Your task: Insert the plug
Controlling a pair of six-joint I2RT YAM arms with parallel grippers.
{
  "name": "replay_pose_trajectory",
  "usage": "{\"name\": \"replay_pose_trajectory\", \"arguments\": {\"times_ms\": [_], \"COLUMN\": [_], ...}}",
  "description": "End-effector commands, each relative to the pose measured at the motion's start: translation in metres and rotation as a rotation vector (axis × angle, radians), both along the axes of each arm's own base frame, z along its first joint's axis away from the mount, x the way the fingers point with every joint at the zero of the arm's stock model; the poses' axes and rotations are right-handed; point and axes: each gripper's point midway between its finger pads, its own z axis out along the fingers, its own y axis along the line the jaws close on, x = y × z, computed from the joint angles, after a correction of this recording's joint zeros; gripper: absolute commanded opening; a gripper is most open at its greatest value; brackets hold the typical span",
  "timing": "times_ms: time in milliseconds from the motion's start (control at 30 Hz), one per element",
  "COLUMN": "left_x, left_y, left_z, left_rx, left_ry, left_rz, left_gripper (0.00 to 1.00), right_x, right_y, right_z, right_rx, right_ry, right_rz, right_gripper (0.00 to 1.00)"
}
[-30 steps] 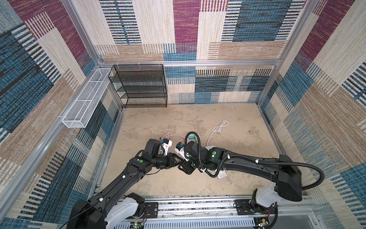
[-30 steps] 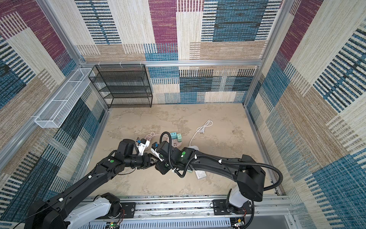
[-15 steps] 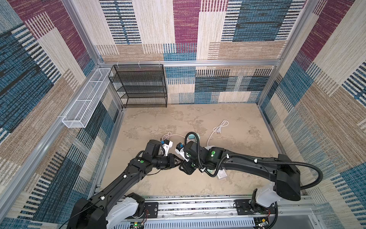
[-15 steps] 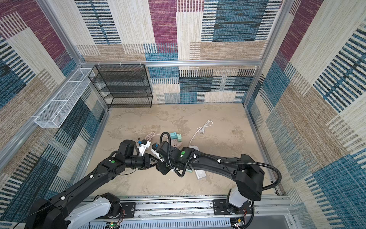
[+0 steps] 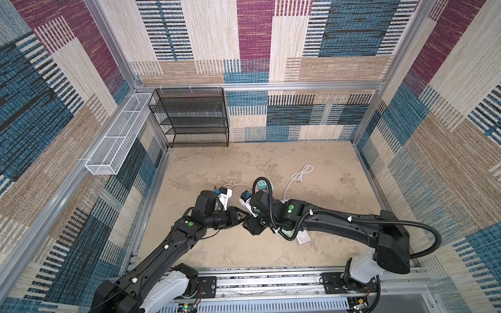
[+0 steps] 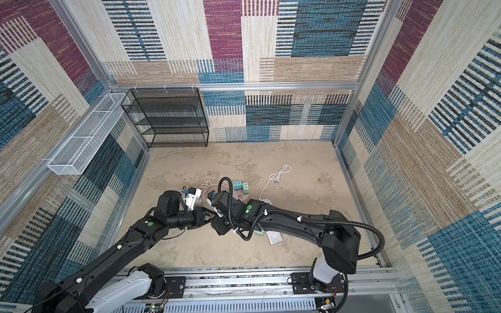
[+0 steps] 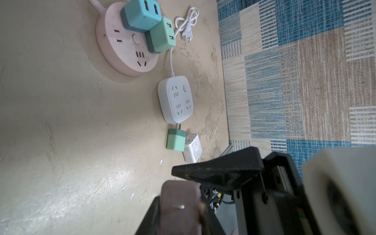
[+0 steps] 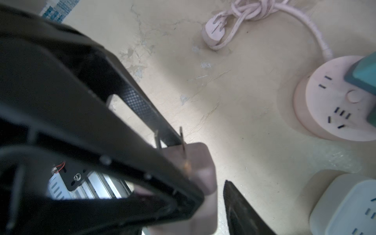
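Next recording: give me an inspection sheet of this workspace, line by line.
Surface: beige tabletop, stained.
Job's things: mauve plug held above the table, prongs showing; pink round strip carries two cube adapters; white square strip, sockets free.
Clutter: green adapter and white adapter lying loose beside the white square strip.
End effectors: left end effector shut on the mauve plug; right end effector open beside it.
Cables: white cord and pink cord bundled, plugs lying free.
Surroundings: black mesh shelf, white wire basket, carpeted walls.

Left gripper [image 7: 179, 215] grips mauve plug [image 7: 179, 195].
Pink socket [image 7: 120, 50], cord at twelve: blue cube [image 7: 140, 15] at two, green cube [image 7: 160, 37] at four; white strip [image 7: 176, 101] near, loose cube [image 7: 176, 140] beside it.
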Motion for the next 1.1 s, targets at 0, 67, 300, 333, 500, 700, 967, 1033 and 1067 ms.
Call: {"name": "replay_pose_trajectory", "arguments": {"times_ms": [0, 67, 300, 333, 500, 700, 967, 1033, 1067], "left_x": [0.008, 0.009, 0.021, 0.024, 0.036, 0.041, 0.043, 0.043, 0.044], "left_y": [0.002, 0.004, 0.014, 0.015, 0.027, 0.039, 0.047, 0.046, 0.046], "left_z": [0.01, 0.009, 0.003, 0.004, 0.015, 0.036, 0.046, 0.05, 0.05], "left_rx": [-0.01, -0.003, -0.024, -0.043, -0.109, -0.193, -0.284, -0.339, -0.364], "left_ry": [-0.04, -0.035, -0.054, -0.06, -0.103, -0.161, -0.163, -0.16, -0.153], "left_rz": [0.037, 0.039, 0.151, 0.179, 0.31, 0.415, 0.487, 0.497, 0.502], "left_gripper": [0.0, 0.0, 0.0, 0.0, 0.0, 0.0, 0.0, 0.0, 0.0], "right_x": [0.018, 0.025, 0.058, 0.063, 0.069, 0.058, 0.046, 0.045, 0.045], "right_y": [-0.007, -0.011, -0.04, -0.045, -0.047, -0.04, -0.047, -0.051, -0.053], "right_z": [0.023, 0.04, 0.09, 0.093, 0.082, 0.082, 0.096, 0.098, 0.1], "right_rx": [0.033, 0.069, 0.2, 0.225, 0.288, 0.513, 0.7, 0.749, 0.784], "right_ry": [-0.063, -0.092, -0.232, -0.238, -0.178, -0.02, 0.039, 0.054, 0.074], "right_rz": [-0.079, -0.114, -0.304, -0.34, -0.39, -0.377, -0.355, -0.355, -0.348], "right_gripper": [0.63, 0.63, 0.61, 0.62, 0.63, 0.58, 0.52, 0.51, 0.5]}}
